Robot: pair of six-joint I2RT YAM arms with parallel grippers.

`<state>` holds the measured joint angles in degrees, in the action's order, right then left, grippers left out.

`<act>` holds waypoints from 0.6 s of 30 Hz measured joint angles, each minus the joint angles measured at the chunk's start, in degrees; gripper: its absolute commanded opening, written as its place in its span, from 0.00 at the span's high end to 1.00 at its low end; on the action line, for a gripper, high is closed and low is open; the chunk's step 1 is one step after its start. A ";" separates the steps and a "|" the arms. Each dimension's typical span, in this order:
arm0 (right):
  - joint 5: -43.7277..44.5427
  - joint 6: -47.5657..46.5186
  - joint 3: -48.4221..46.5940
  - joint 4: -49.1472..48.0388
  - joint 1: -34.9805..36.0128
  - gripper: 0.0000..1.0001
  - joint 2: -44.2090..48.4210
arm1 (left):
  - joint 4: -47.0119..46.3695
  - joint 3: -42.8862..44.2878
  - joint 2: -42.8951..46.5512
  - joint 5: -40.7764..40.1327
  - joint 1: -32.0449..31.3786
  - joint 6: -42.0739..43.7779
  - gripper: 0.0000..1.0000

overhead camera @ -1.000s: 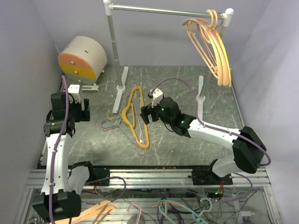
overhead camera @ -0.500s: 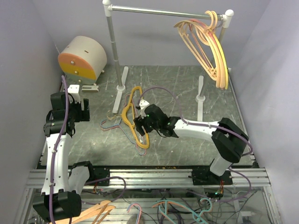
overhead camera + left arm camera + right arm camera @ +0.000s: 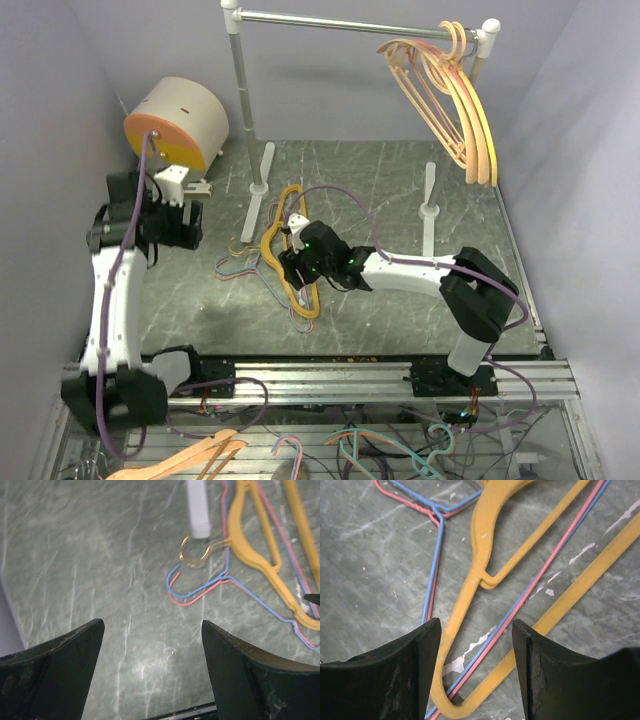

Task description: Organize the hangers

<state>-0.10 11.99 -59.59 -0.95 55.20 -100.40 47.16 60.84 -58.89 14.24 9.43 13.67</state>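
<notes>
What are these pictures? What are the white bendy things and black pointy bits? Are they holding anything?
The white bendy things are two robot arms. One picture looks down from above; the other two come from cameras on the wrists, so the black bits are each arm's own fingers. On the green table lie a thick yellow hanger and thin blue and red wire hangers. More hangers hang on the rail behind. The right gripper is open, a finger either side of the yellow hanger. The left gripper is open above bare table. Nothing is held.
</notes>
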 measured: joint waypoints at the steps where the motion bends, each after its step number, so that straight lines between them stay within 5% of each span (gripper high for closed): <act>1: 0.02 -0.07 -0.46 -0.02 0.02 0.40 0.00 | 1.42 2.97 -2.91 1.97 -0.33 1.81 0.16; 3: 0.13 -0.20 -0.74 -0.07 0.04 0.38 0.00 | 2.23 8.61 -10.16 5.49 -1.05 4.94 0.01; 6: 0.76 -0.26 -0.70 0.02 0.04 0.36 0.07 | 2.21 11.89 -20.02 10.67 -1.99 7.76 0.00; 10: 1.57 -0.22 0.81 0.70 0.07 0.34 2.32 | 2.84 11.93 -30.73 18.18 -3.37 9.70 0.20; 18: 4.11 -0.24 5.44 2.23 0.04 0.32 13.16 | 0.52 9.84 -43.89 26.97 -4.11 11.10 0.22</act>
<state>4.01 11.75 -54.15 1.28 55.24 -87.24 47.68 70.67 -102.78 41.21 5.32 24.77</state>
